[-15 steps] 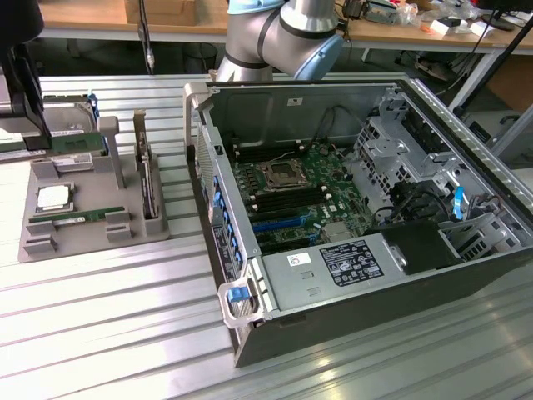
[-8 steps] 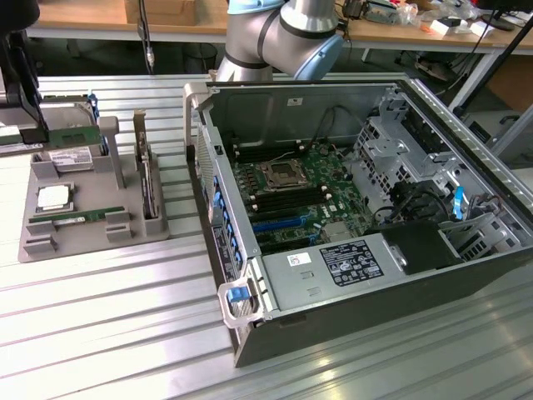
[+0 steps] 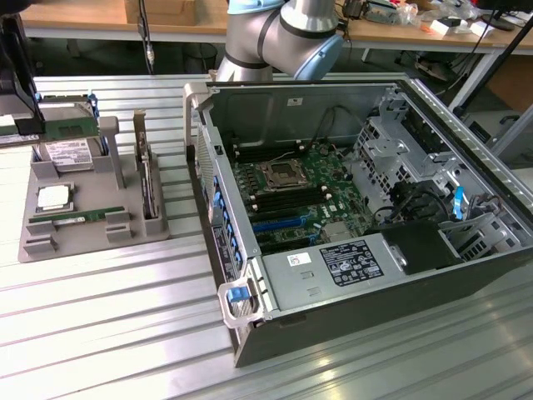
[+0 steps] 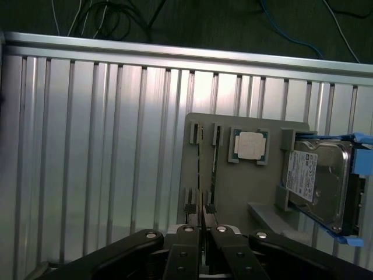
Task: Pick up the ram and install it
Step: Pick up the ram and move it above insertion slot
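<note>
Open computer case [image 3: 333, 208] across middle and right of the exterior frame. Grey parts tray [image 3: 87, 240] at left. In upper left, over tray's far end, gripper [image 4: 202, 232] clamped on the ram [image 3: 67, 127], thin green stick pinched between both fingers.

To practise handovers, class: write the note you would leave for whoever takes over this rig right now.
Gripper: shut on the ram, held above the tray at the exterior view's left.
Second ram: lying in the tray.
Case: open, with the board's memory slots exposed.
Done: pickup.
Left: install; the ram is not yet at the case.
</note>
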Controlling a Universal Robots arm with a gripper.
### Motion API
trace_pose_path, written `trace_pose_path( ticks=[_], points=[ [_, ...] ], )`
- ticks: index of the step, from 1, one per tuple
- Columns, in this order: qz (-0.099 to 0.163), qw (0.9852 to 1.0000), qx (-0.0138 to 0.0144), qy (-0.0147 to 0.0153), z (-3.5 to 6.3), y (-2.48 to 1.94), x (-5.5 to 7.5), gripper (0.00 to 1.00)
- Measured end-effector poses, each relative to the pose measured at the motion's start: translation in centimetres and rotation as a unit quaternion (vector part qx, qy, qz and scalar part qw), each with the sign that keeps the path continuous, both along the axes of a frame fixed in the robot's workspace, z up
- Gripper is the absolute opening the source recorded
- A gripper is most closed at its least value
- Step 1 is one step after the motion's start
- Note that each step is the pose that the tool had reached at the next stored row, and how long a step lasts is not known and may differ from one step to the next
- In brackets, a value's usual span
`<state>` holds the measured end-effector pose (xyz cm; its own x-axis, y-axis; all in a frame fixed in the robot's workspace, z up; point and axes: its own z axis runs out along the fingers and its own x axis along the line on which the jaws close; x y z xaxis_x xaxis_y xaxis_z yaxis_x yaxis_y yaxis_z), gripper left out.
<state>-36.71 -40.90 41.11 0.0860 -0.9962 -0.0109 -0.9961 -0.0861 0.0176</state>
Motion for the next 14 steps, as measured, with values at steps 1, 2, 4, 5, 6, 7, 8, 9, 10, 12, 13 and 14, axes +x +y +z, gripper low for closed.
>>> trace_pose_path(
  ticks=[1, 2, 4, 5, 6, 7, 8, 9, 10, 12, 13, 14],
  points=[
    [0.0, 1.0, 0.0, 0.0, 0.0, 0.0, 0.0, 0.13],
    [0.0, 1.0, 0.0, 0.0001, 0.01, 0.0, 0.0, 0.13],
    [0.0, 1.0, -0.0001, 0.0001, 0.01, 0.0, 0.0, 0.13],
    [0.0, 1.0, -0.0001, 0.0002, 0.02, 0.0, 0.2, 0.13],
    [0.0, 1.0, -0.0001, 0.0001, 0.01, 0.0, 0.3, 0.13],
    [0.0, 1.0, -0.0001, 0.0001, 0.01, 0.0, 0.4, 0.13],
    [0.0, 1.0, -0.0002, 0.0, 0.01, 0.0, 0.8, 0.13],
    [0.0, 1.0, -0.0003, 0.0001, 0.01, 0.0, 1.0, 0.13],
    [0.0, 1.0, -0.0004, 0.0001, 0.01, 0.0, 1.2, 0.13],
    [0.0, 1.0, -0.0005, 0.0001, 0.01, 0.0, 1.5, 0.13],
    [0.0, 1.0, -0.0005, 0.0, 0.01, 0.0, 2.1, 0.13],
    [0.0, 1.0, -0.0005, 0.0, 0.01, 0.0, 2.5, 0.13]
  ],
)
